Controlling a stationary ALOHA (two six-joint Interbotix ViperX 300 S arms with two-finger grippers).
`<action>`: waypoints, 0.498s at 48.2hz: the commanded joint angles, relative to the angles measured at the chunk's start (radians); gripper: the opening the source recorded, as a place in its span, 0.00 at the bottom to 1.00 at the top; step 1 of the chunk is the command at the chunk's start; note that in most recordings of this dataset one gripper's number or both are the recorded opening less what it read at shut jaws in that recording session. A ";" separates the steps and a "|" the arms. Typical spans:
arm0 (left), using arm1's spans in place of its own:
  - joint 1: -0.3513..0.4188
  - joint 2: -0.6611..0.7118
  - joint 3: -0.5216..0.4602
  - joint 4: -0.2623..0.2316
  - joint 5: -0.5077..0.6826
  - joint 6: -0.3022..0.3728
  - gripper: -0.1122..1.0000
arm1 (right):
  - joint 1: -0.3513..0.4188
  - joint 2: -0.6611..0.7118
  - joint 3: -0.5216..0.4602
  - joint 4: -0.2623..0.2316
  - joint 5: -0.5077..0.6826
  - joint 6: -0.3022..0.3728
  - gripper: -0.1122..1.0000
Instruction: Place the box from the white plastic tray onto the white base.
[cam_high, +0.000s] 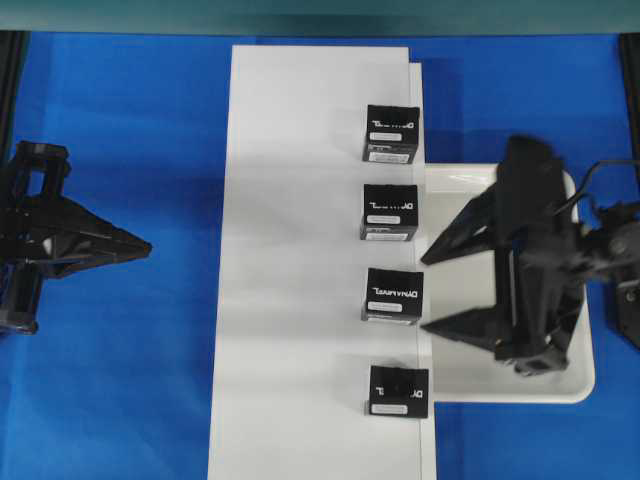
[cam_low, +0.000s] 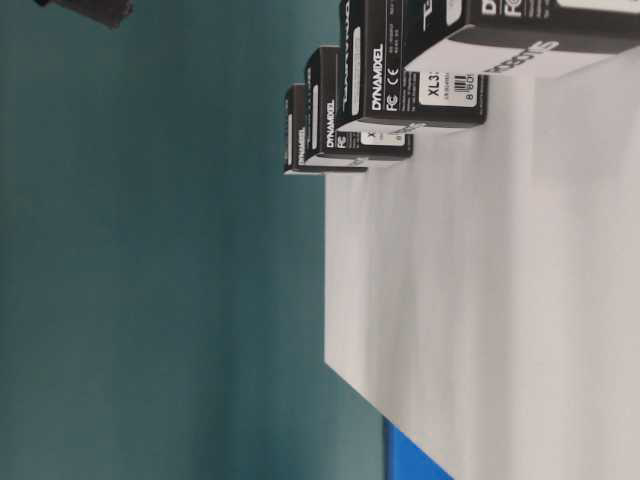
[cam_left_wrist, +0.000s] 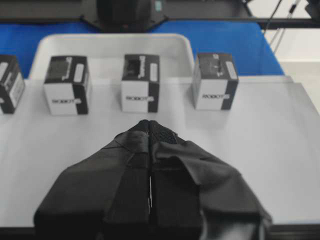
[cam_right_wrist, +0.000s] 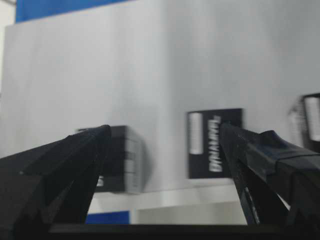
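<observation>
The box (cam_high: 398, 390), black with a white label strip, stands on the white base (cam_high: 300, 300) near its front right edge, apart from both grippers. It also shows in the left wrist view (cam_left_wrist: 215, 80) and in the right wrist view (cam_right_wrist: 127, 160). My right gripper (cam_high: 428, 295) is open and empty, over the left part of the white plastic tray (cam_high: 470, 385), its fingertips at the base's edge. I see no box in the tray, though the arm hides part of it. My left gripper (cam_high: 148, 247) is shut and empty over the blue table, left of the base.
Three black DYNAMIXEL boxes (cam_high: 391, 133) (cam_high: 389, 211) (cam_high: 392, 295) stand in a row along the base's right edge, behind the box. The blue table (cam_high: 130, 380) surrounds the base and tray. Black frame posts stand at the far corners.
</observation>
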 joint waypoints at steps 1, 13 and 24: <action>-0.002 0.003 -0.020 0.002 -0.003 0.002 0.04 | -0.025 -0.049 0.021 -0.028 -0.012 -0.002 0.97; -0.002 0.002 -0.018 0.000 -0.003 0.002 0.04 | -0.055 -0.189 0.097 -0.063 -0.015 -0.002 0.97; -0.002 0.000 -0.018 0.000 0.002 0.003 0.04 | -0.055 -0.316 0.183 -0.064 -0.017 -0.005 0.97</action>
